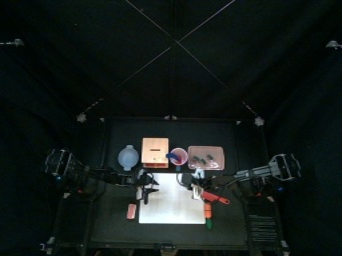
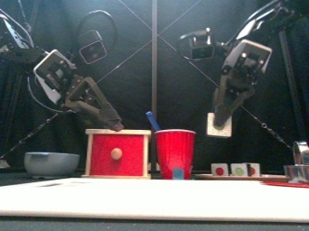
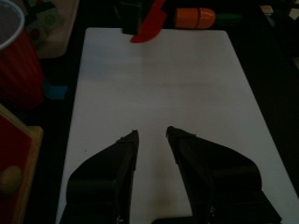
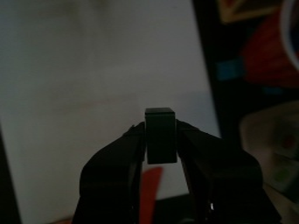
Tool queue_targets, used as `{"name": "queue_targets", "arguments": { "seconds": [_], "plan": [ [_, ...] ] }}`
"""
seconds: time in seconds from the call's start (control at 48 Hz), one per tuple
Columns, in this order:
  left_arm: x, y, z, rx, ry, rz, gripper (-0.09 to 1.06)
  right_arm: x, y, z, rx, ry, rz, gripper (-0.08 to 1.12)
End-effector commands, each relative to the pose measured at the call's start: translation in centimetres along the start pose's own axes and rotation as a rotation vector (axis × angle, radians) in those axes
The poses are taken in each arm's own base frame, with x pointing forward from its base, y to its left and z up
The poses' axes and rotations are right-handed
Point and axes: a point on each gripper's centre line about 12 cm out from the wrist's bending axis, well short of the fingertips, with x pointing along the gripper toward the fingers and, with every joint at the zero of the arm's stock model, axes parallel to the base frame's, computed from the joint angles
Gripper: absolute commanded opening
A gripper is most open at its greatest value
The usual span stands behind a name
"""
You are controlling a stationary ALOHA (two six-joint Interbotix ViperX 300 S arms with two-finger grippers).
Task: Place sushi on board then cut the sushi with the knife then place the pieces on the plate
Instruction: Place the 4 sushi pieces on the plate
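Right gripper (image 4: 159,129) hovers over the flat white cutting board (image 4: 105,79), fingers pinching one small white-faced sushi block (image 4: 159,142) by its narrow sides. Left gripper (image 3: 152,136) hangs over the same board, fingers slightly spread, empty. A red toy knife (image 3: 149,24) lies at the board's right edge. Risk: so thin a grip may let the block twist or drop short of the flat pink tray (image 1: 215,152), or it may knock the white-faced cubes (image 2: 220,169) apparently sitting there
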Motion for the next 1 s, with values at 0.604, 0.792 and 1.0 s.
{"name": "queue_targets", "arguments": {
  "seconds": [0.604,0.792,1.0],
  "plan": [
    [0.2,0.0,1.0,-0.001,-0.029,0.001,0.74,-3.2,-17.6,-9.7,0.433,0.069,-0.41,0.65],
    [0.2,0.0,1.0,0.001,-0.028,0.0,0.74,-1.6,-18.0,-10.7,0.438,0.106,-0.398,0.66],
    [0.2,0.1,0.9,0.0,-0.026,0.002,0.74,0.4,-18.5,-11.9,0.451,0.197,-0.391,0.78]
  ]
}}
